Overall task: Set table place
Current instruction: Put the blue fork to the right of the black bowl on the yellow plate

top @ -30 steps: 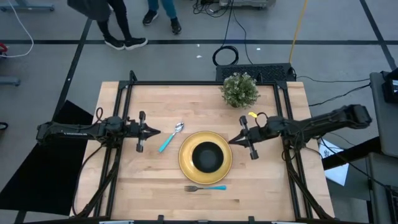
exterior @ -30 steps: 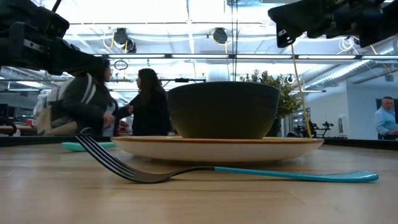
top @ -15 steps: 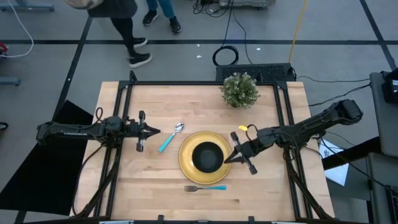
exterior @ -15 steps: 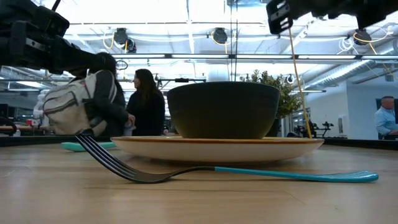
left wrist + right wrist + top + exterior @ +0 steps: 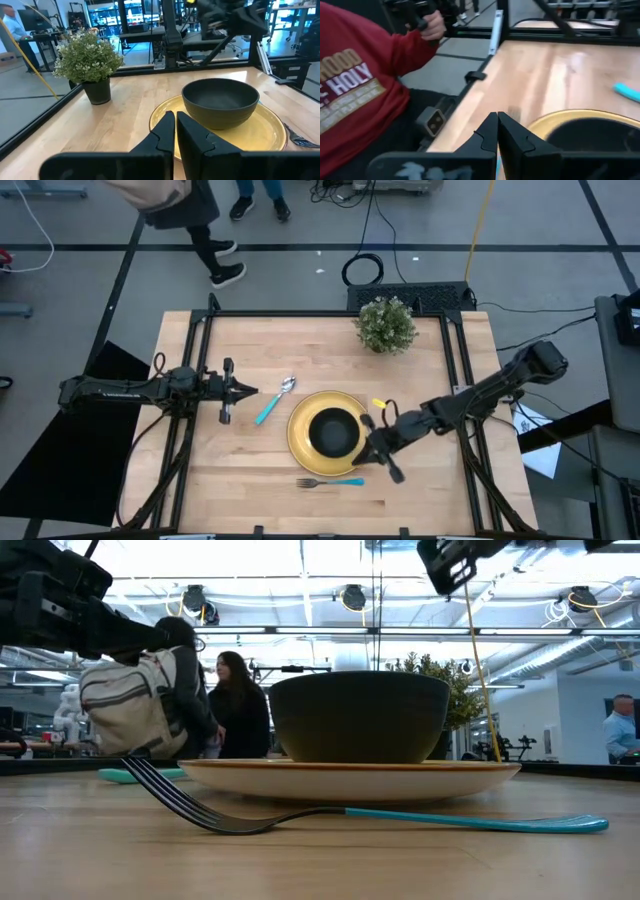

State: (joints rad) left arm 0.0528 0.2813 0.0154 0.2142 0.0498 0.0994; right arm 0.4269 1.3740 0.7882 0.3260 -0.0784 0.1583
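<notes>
While the plate (image 5: 330, 433) with bowl (image 5: 334, 431) sits mid-table (image 5: 300, 340), potted plant far side, right gripper (image 5: 368, 451), fingers shut, empty, hangs over its right rim; left gripper (image 5: 252, 391) shut, empty, left of spoon (image 5: 273, 400); fork (image 5: 330, 482) near.

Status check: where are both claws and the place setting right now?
Left claw shut, empty, beside turquoise-handled spoon. Right claw shut, empty, over round yellow plate's rim, near turquoise-handled fork. Black bowl on plate. Nothing blocking.

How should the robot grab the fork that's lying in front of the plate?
Best by the turquoise handle of the fork, coming straight down from above: it lies flat on the table, handle bare and clear of the yellow plate. The right gripper is nearest.
</notes>
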